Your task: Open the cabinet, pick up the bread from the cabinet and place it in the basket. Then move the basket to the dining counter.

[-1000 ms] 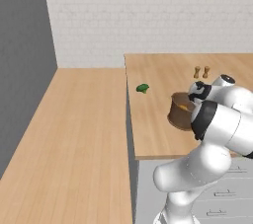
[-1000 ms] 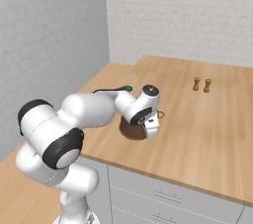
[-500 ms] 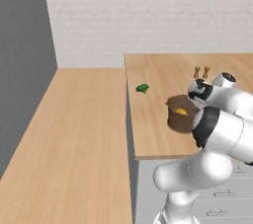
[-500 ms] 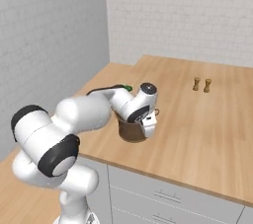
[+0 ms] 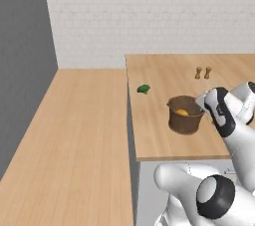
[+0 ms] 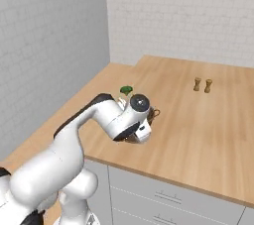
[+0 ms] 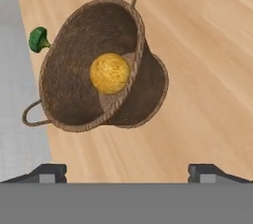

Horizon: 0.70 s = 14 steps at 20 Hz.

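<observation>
Our gripper (image 7: 126, 171) stands wide open, its 2 dark fingertips (image 7: 47, 172) far apart at the bottom of the hand view and nothing between them. It hangs above the basket (image 7: 101, 67) and apart from it, looking down into the open mouth. In the left base view the hand sits just to the right of the basket (image 5: 186, 115), close to its rim.

Inside the basket we see the bread (image 7: 109, 73), a round golden bun resting on the woven bottom; in the left base view the bread (image 5: 182, 112) shows as an orange patch within the rim. The basket stands upright on the dining counter (image 5: 164, 78), near its front edge.

Beyond the basket, a small green item (image 5: 143, 89) lies on the counter toward its left edge, and 2 wooden shakers (image 5: 203, 72) stand side by side farther back, well apart from the basket.
</observation>
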Available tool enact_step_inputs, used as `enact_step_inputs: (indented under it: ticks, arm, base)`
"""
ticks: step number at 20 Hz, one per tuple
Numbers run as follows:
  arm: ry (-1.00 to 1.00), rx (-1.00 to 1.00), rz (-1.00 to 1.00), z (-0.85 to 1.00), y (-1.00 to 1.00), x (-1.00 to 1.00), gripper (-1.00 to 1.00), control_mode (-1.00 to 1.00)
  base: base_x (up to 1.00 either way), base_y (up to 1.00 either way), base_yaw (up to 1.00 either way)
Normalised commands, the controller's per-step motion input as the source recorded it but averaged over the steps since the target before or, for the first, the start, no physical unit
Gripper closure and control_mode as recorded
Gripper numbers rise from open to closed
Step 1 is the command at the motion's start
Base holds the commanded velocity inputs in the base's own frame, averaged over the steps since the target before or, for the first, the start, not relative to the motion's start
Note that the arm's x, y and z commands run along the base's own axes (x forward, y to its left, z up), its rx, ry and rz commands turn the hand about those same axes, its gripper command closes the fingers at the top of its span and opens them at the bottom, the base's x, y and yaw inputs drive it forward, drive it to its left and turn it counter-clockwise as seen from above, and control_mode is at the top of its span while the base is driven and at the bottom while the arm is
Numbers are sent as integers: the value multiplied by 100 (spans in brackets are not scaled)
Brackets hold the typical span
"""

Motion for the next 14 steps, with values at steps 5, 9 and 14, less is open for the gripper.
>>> enact_step_inputs:
  ticks: [5,9,14]
  arm:
    - [0,-3,32,57,96,-99,-100,-100]
    - [0,-5,36,77,100,-97,-100,-100]
    - [-1,-12,38,89,94,-91,-100,-100]
  base:
    - [0,0,0]
    - [0,0,0]
    - [0,0,0]
